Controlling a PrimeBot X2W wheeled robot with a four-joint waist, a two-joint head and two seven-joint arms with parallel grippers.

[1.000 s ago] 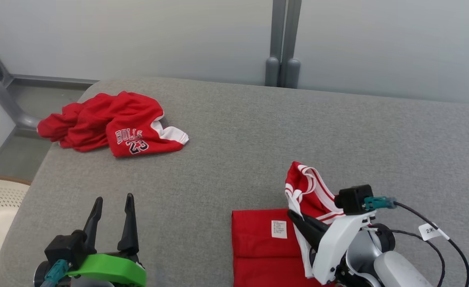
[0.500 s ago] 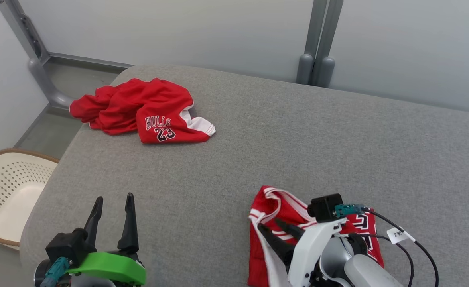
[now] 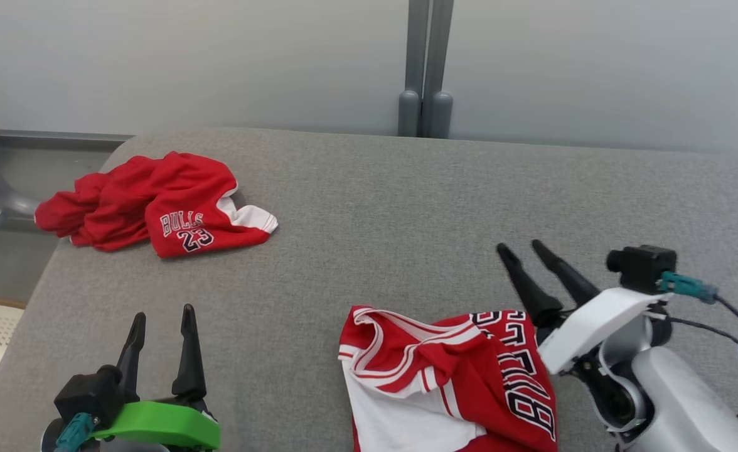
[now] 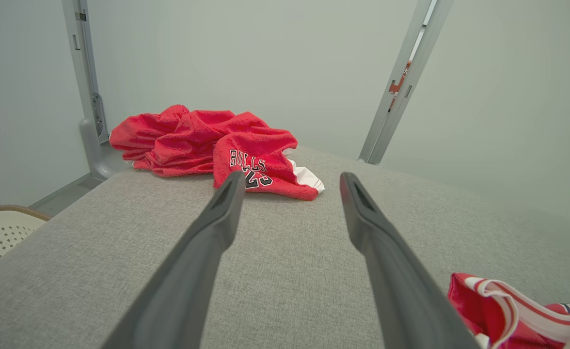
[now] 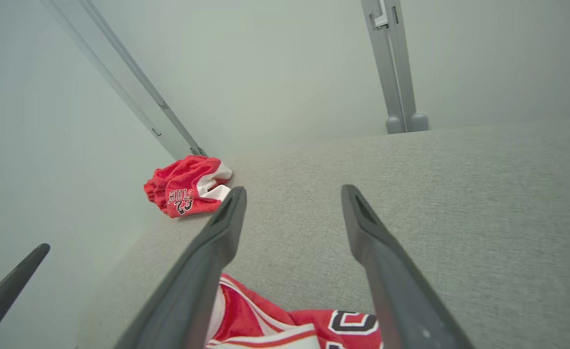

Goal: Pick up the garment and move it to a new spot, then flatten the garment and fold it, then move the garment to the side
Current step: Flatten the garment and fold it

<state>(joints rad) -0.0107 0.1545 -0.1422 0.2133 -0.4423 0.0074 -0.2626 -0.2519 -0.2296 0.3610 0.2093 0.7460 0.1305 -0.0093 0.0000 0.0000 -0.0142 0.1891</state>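
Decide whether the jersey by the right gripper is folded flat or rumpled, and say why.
Rumpled. The jersey lies bunched, its striped trim creased and its lettering skewed; no neat fold edges.

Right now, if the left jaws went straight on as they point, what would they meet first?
Probably the far crumpled red garment on the grey surface; the way to it looks free. Height is unclear, so the jaws might pass over.

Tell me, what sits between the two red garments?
Nothing; the head view shows bare grey cushion between the shorts and the jersey.
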